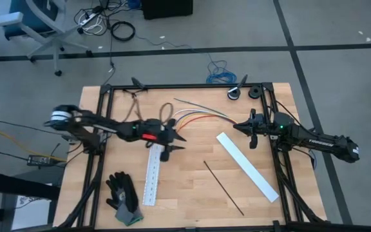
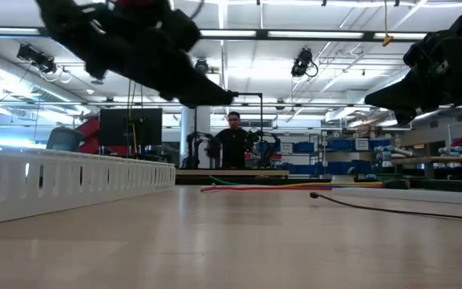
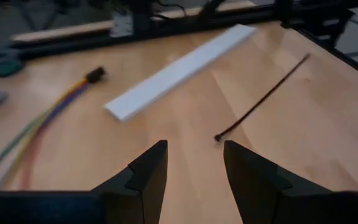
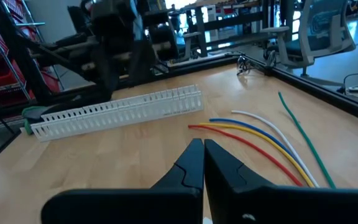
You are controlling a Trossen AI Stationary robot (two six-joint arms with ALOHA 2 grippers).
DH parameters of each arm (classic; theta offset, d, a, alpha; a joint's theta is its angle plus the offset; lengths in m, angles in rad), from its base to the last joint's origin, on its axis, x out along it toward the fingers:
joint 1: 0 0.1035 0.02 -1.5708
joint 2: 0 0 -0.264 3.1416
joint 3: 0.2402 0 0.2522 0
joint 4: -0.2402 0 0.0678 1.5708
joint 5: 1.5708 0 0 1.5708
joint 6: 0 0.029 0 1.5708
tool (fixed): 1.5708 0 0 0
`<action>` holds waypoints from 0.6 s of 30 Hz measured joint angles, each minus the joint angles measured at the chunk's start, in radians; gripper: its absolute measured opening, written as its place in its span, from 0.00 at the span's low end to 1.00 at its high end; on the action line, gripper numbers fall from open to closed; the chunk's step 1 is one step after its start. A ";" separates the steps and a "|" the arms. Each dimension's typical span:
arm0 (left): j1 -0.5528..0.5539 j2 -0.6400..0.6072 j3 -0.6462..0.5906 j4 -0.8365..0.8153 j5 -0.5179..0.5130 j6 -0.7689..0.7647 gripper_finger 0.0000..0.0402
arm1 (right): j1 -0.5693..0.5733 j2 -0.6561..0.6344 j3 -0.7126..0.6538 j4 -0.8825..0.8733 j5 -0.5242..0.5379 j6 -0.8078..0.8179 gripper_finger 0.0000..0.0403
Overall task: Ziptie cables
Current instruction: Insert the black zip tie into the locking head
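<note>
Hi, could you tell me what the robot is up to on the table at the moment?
Nothing is held yet. The left gripper hangs open above the wooden table, near the slotted strip, facing the black ziptie. The right gripper is shut and hovers just off the end of the loose cables. A flat white strip lies between cables and ziptie, so the bundling has not begun.

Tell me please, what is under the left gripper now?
Under the open left gripper is the top end of the slotted strip and bare table. The part of the strip below the arm is covered. The ziptie and cables lie apart from it.
</note>
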 joint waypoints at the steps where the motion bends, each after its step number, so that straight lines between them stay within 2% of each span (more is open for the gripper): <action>1: 0.000 0.040 0.026 0.001 0.023 0.002 0.42 | 0.000 0.000 0.000 0.000 0.000 0.000 0.01; 8: 0.000 0.275 0.206 -0.021 0.086 0.079 0.42 | 0.000 0.000 0.000 0.000 0.000 0.000 0.01; 18: 0.000 0.468 0.445 -0.215 0.216 0.186 0.42 | 0.000 0.000 0.000 0.000 0.000 0.000 0.01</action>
